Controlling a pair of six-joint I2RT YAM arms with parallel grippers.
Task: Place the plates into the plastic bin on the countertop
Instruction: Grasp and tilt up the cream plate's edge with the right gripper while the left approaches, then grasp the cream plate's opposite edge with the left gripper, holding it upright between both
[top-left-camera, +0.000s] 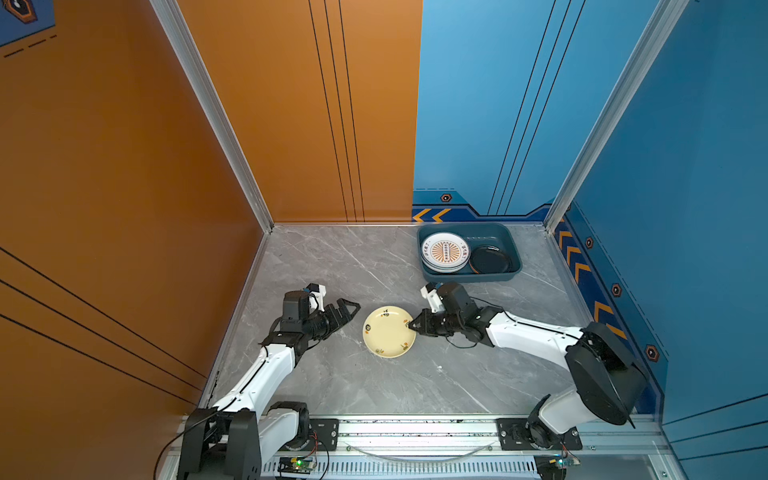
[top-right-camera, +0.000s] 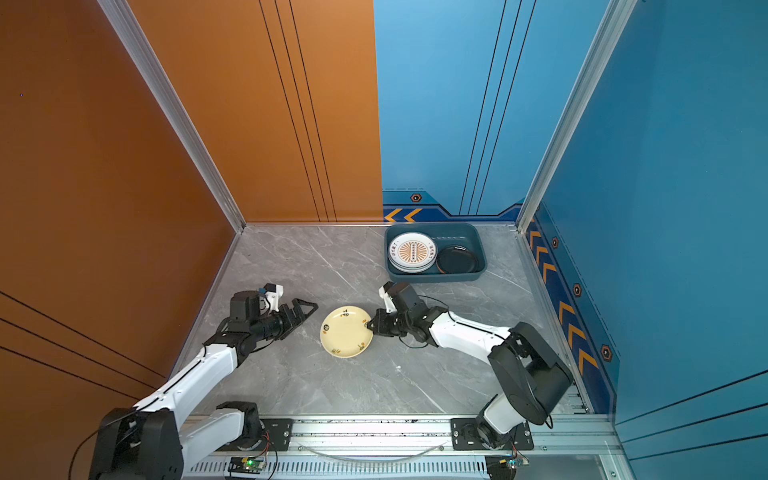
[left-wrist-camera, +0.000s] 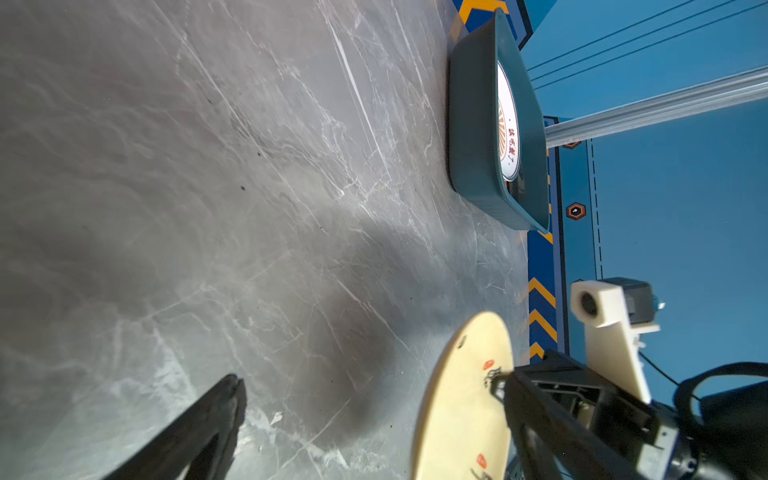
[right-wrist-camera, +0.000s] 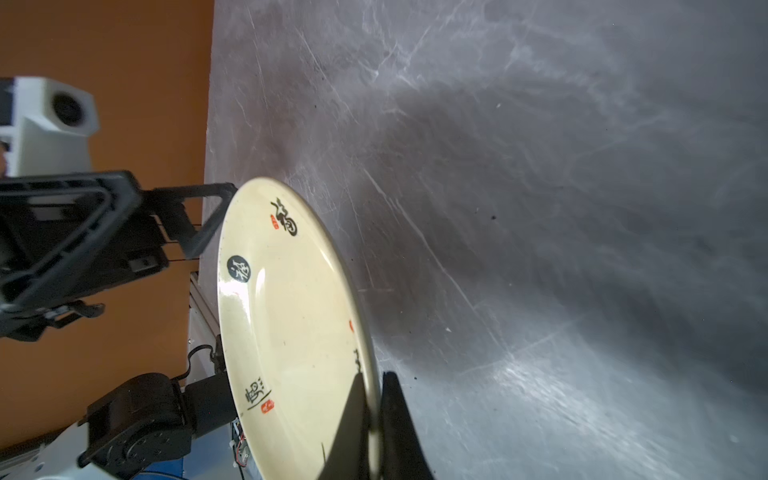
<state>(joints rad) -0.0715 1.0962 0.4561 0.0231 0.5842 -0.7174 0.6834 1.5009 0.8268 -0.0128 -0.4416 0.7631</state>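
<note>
As L pincer (top-left-camera: 347, 315) gapes, R pincer (top-left-camera: 410, 325) nips plate (top-left-camera: 387, 333), prob. tilted.

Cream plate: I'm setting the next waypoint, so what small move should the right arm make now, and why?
Probably lift the cream plate a little, straight up. The right gripper is shut on its rim, and the left gripper stands open beside it. The plastic bin further back looks to have room over the black plate, so the plate needs height to pass the bin's wall.
</note>
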